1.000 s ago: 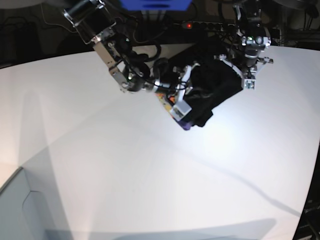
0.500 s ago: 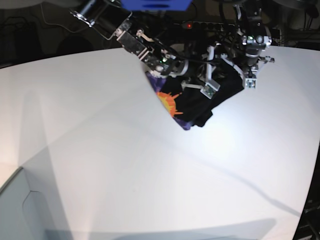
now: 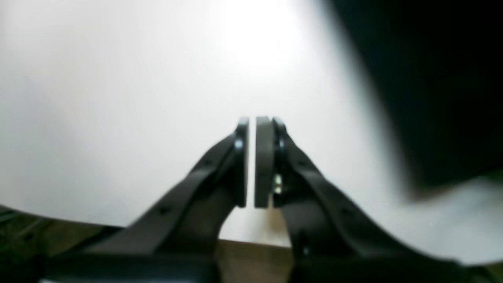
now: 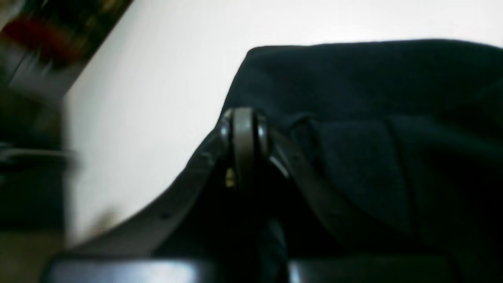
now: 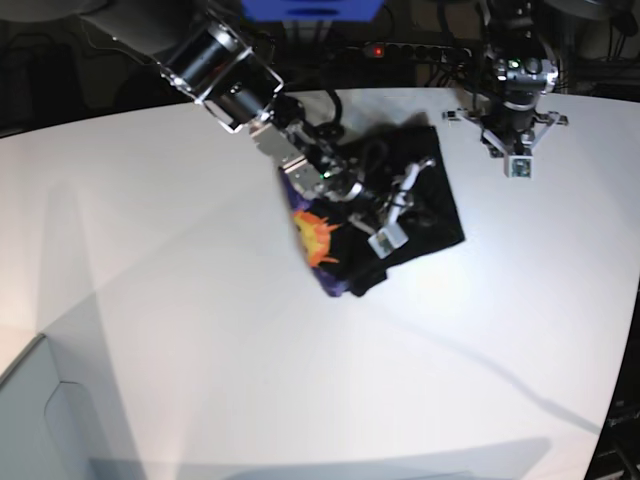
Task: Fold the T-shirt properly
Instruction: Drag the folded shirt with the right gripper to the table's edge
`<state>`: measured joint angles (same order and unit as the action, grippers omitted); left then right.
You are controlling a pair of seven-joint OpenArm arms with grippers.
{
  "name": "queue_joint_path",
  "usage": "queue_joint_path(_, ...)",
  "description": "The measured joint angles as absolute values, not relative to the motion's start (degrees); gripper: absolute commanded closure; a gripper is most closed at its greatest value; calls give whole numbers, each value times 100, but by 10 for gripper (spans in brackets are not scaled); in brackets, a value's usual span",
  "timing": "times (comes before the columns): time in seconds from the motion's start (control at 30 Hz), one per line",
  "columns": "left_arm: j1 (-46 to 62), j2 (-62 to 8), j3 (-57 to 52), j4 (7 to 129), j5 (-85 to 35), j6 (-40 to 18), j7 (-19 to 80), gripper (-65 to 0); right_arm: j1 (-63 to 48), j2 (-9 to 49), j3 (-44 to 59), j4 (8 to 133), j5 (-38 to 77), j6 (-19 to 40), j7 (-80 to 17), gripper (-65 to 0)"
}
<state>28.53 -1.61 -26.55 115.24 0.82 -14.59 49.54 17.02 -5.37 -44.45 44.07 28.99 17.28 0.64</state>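
On the near half of the table (image 5: 200,380), nothing to report, just bare white.

Further in, past mid-table, the T-shirt (image 5: 435,205): a black folded bundle, fairly flat. Dragged nearer and leftward compared with a second ago, and turned, so the orange and purple print (image 5: 315,238) now faces the left side of the bundle. Still lumpy, edges not squared, but judged already folded, more a repositioning than a finished crease.

Right over that bundle, the right claw (image 4: 243,116): came down at the cloth over the last second. Pressed together, pads meeting, black fabric directly behind and below. No cloth seen between the pads, though blur leaves a thin pinched fold possible.

Farther back, near the far right edge, the left claw (image 3: 251,122): pulled off the shirt and now hovering over bare table, apart from the cloth. Pressed nearly together, only a hairline slit, nothing in it. Means one arm alone working the shirt right now.

As for writing: none legible. Print looks like an orange burst on purple, no letters made out. No brand or label readable anywhere.
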Motion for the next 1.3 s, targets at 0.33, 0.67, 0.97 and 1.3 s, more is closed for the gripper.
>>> queue_joint_path(0.33, 2810, -126, -2628, 11524, 80, -1457, 4567, -24, 1968, 447, -2840, 4394, 2971, 1686, 156, 0)
queue_joint_path(0.67, 2783, -163, -2637, 11524, 86, -1455, 4593, -26, 1850, 1649, 62, 4136, 2902, 1347, 14, 0)
queue_joint_path(0.97, 2786, -176, -2637, 11524, 86, -1455, 4584, -26, 1999, 1636, 1997, 3365, 2845, 1214, 499, 0)
queue_joint_path(1.3, 2954, -123, -2611, 11524, 84, -1455, 4556, -25, 1999, 1660, 2062, 3310, 2609, -803, 1422, 0)
